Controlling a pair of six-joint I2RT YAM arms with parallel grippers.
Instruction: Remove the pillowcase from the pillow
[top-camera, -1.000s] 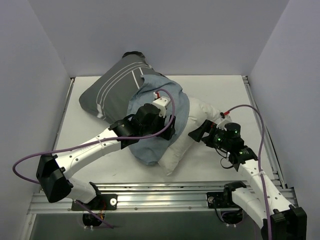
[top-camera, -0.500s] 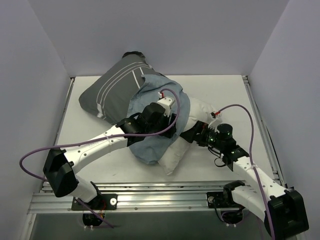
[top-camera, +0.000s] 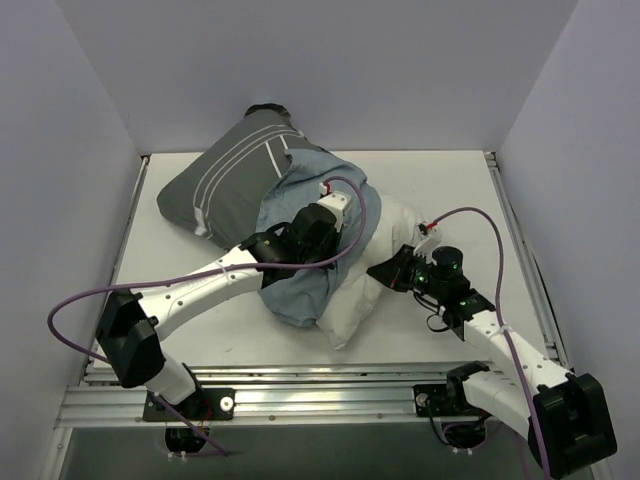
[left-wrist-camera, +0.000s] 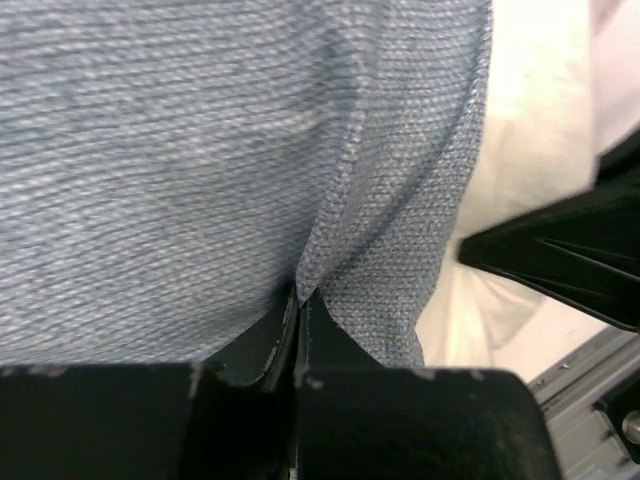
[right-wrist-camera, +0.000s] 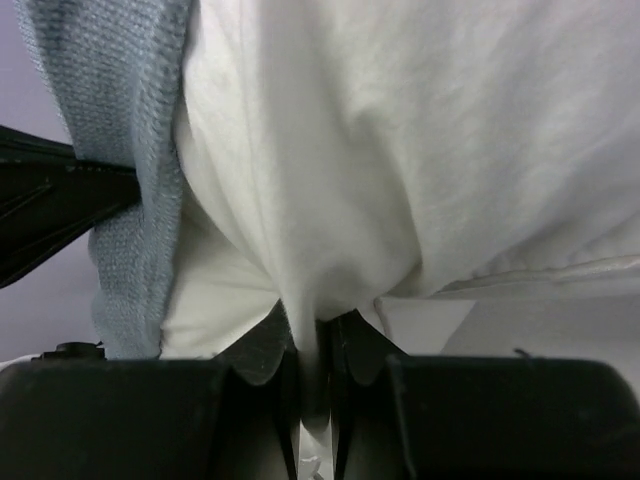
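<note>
Diagonally, pillow (top-camera: 352, 303) lying far-left to near-right, pillowcase (top-camera: 222, 183) over far end

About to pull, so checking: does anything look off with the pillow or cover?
Nothing damaged. The pillowcase is partly peeled, inner side out, across the pillow, as expected. The left end effector pinches a pillowcase fold; the right end effector pinches pillow fabric.

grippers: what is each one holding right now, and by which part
The left gripper pinches a fold of the pillowcase, on its turned-out blue-grey inner side. The right gripper pinches a fold of the white pillow on its exposed part.
</note>
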